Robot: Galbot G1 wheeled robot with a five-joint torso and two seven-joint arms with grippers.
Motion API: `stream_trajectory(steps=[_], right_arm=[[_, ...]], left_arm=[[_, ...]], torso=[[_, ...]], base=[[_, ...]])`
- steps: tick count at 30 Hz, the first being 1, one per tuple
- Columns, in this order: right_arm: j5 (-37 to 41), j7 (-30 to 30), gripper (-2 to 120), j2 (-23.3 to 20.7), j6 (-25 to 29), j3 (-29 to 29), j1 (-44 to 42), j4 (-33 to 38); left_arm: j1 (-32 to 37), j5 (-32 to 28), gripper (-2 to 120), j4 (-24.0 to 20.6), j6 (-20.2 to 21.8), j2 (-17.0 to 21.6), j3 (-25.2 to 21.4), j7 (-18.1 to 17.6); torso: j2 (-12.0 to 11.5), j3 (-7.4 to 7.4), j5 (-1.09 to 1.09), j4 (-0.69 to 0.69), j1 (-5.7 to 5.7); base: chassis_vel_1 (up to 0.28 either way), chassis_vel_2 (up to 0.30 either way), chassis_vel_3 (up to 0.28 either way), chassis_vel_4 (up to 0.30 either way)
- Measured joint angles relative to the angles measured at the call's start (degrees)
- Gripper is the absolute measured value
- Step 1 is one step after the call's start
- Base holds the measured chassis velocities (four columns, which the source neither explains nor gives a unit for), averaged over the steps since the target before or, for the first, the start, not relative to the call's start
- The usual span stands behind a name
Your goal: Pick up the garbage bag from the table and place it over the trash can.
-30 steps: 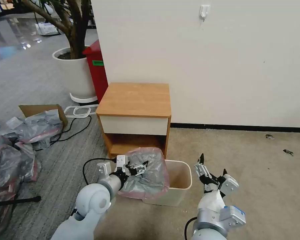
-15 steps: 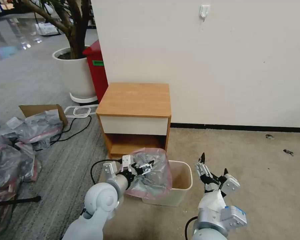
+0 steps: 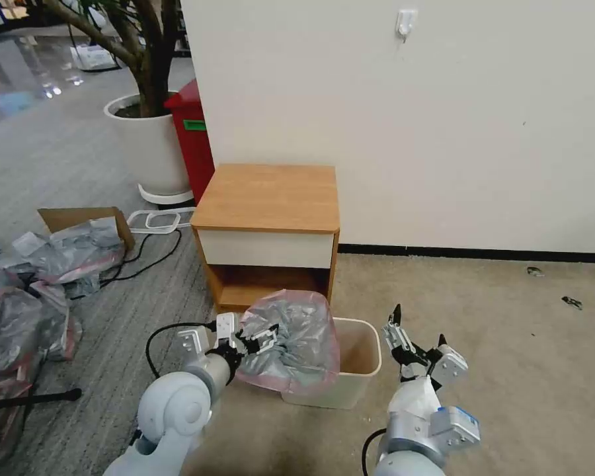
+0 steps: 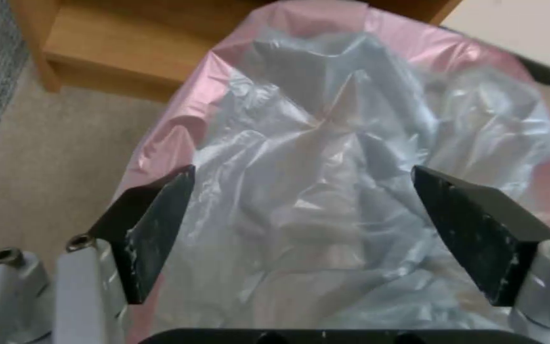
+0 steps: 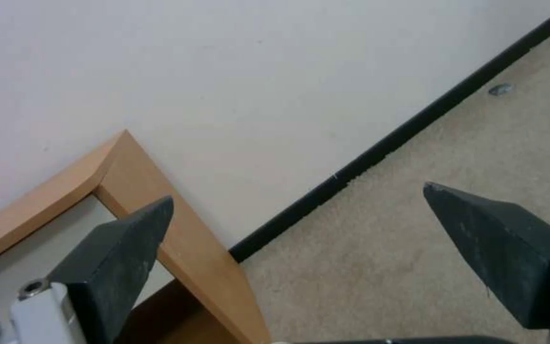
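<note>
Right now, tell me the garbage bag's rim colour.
Pink-red on the garbage bag; clearest in the left wrist view.

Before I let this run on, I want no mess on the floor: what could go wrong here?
The crinkled grey plastic bag with the pink rim covers only the left part of the small cream plastic bin, so it may slide off. The left gripper is open and holds nothing, so the bag may sag unchecked. The right gripper waits open beside the bin.

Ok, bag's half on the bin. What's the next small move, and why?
Probably close the left gripper on the garbage bag to grasp it. The bag covers the can's left side alone; the left gripper sits open against it.
</note>
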Motion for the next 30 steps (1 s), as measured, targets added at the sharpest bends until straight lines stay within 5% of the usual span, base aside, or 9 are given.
stream_trajectory(steps=[11,30], right_arm=[[-1.3,0.0,100,0.1,0.8,0.3,-1.3,0.9],[-1.7,0.1,100,1.1,1.5,0.5,-1.1,0.4]], left_arm=[[-3.7,0.4,76,3.9,0.1,-1.0,3.9,0.2],[-3.9,3.2,9,7.3,-0.1,-0.8,4.0,0.3]], torso=[[0.0,0.00,0.00,-0.01,0.00],[0.0,0.00,0.01,0.00,0.00]], base=[[0.000,0.000,0.000,0.000],[0.000,0.000,0.000,0.000]])
